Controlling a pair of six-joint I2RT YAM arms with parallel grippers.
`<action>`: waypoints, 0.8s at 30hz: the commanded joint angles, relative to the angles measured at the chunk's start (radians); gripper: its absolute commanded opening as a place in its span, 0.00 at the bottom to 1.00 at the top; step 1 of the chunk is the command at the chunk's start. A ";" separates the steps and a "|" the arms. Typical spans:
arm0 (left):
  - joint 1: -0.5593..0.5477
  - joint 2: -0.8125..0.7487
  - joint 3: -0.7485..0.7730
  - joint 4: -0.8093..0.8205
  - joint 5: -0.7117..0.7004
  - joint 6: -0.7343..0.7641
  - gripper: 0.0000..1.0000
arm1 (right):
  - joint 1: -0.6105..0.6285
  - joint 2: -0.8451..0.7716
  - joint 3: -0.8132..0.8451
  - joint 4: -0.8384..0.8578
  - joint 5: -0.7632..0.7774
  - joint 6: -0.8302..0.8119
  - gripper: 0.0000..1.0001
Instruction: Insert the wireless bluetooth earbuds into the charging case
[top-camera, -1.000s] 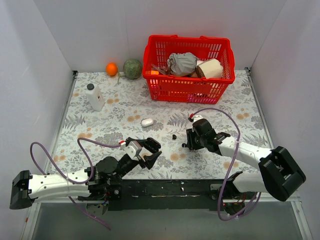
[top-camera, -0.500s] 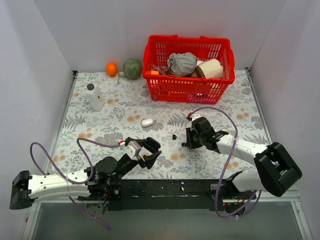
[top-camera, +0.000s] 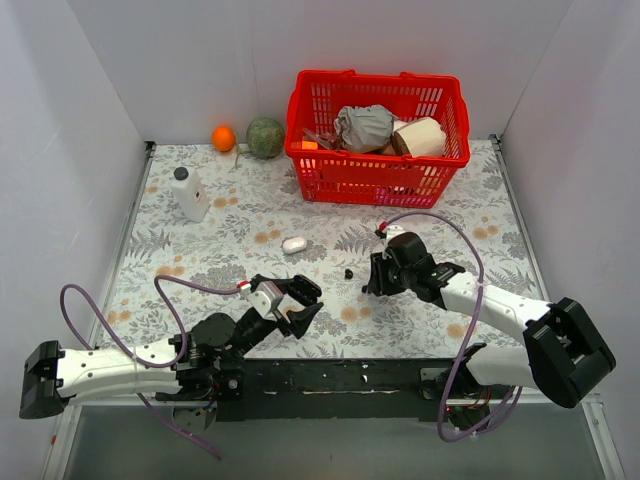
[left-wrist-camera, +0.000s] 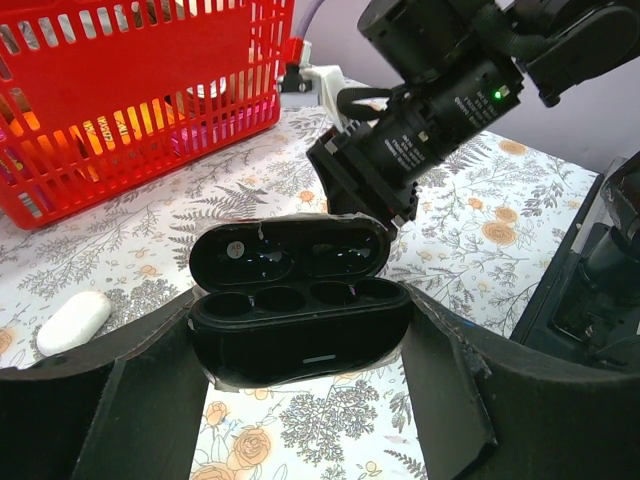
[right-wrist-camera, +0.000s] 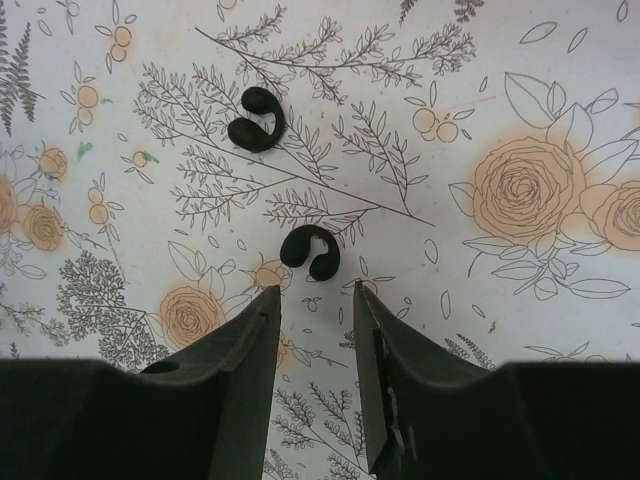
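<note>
The left gripper (top-camera: 304, 302), low and left of centre in the top view, is clamped on 1 black charging case (left-wrist-camera: 298, 335). In the left wrist view the case sits at mid-frame with its lid raised, showing 4 hollows in its lower half, all unfilled.

2 black C-shaped earbuds (right-wrist-camera: 310, 252) lie on the flowered table (top-camera: 440, 215). In the right wrist view 1 is at centre and the other (right-wrist-camera: 256, 120) is in the upper left. The right gripper (right-wrist-camera: 315, 300) has its jaws parted and grips nothing. Its 2 fingertips (right-wrist-camera: 262, 310) are just below the nearer bud.

Elsewhere in the top view:
- 1 white pebble-shaped object (top-camera: 294, 244), centre
- 1 red basket (top-camera: 370, 180), top centre
- 1 white bottle (top-camera: 190, 194), upper left
- 1 orange (top-camera: 223, 137) and 1 green ball (top-camera: 265, 137), top left
</note>
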 joint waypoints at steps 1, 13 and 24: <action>-0.004 0.007 -0.003 0.026 0.009 -0.010 0.00 | -0.018 -0.032 0.069 -0.022 0.040 -0.027 0.43; -0.004 -0.001 0.014 -0.008 0.019 -0.015 0.00 | -0.073 0.184 0.155 -0.043 -0.082 -0.130 0.41; -0.004 0.004 0.015 -0.009 0.030 -0.019 0.00 | -0.073 0.201 0.134 -0.042 -0.124 -0.141 0.44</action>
